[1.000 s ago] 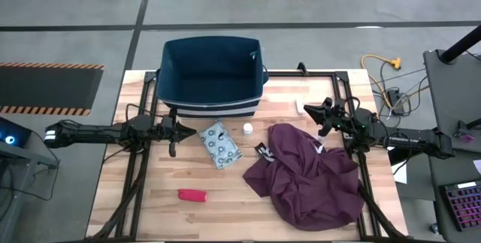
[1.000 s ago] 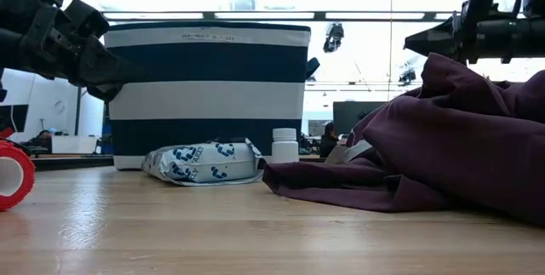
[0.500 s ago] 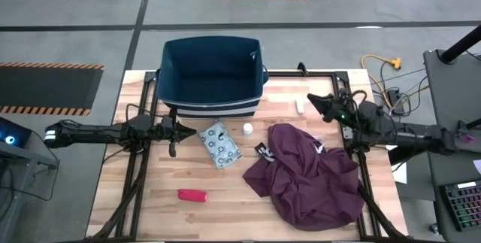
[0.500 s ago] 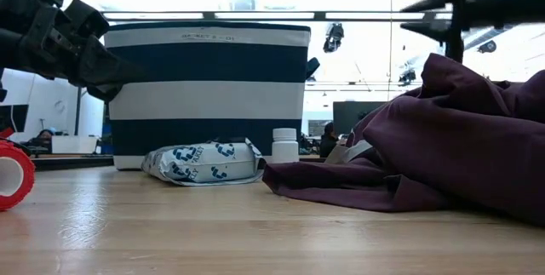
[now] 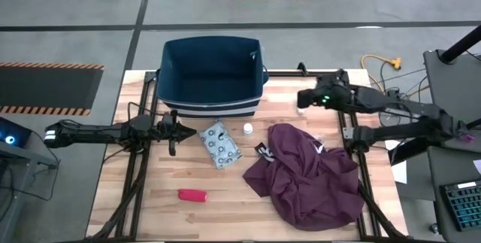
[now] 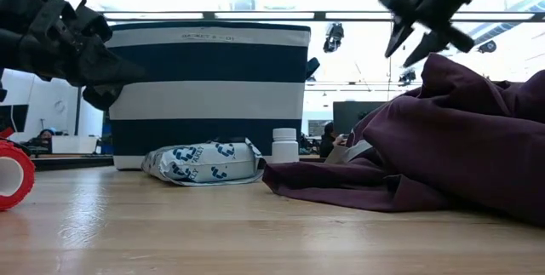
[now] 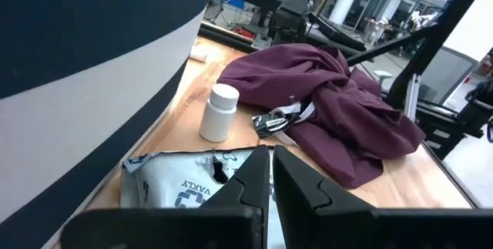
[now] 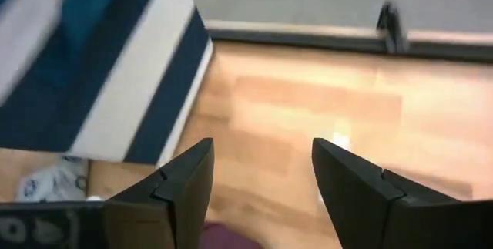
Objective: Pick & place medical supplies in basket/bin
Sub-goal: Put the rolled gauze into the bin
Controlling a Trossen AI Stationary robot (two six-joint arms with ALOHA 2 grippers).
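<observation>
The dark-blue bin with a white stripe stands at the table's far middle. In front of it lie a pale-blue dotted packet and a small white bottle, which stands upright. A red roll lies near the front left. A second small white piece lies right of the bin. My right gripper hovers open above that piece, fingers tipped down in the low view. My left gripper is shut and waits off the table, just left of the packet.
A big maroon cloth is heaped over the table's right half and blocks much of the low view. Bare wood lies between the red roll and the cloth. Black frame rails run along the table's sides.
My right gripper has swung from above the cloth's far edge toward the far edge and the bin. It has tipped its fingers downward and opened. The left arm and all the supplies have kept still.
</observation>
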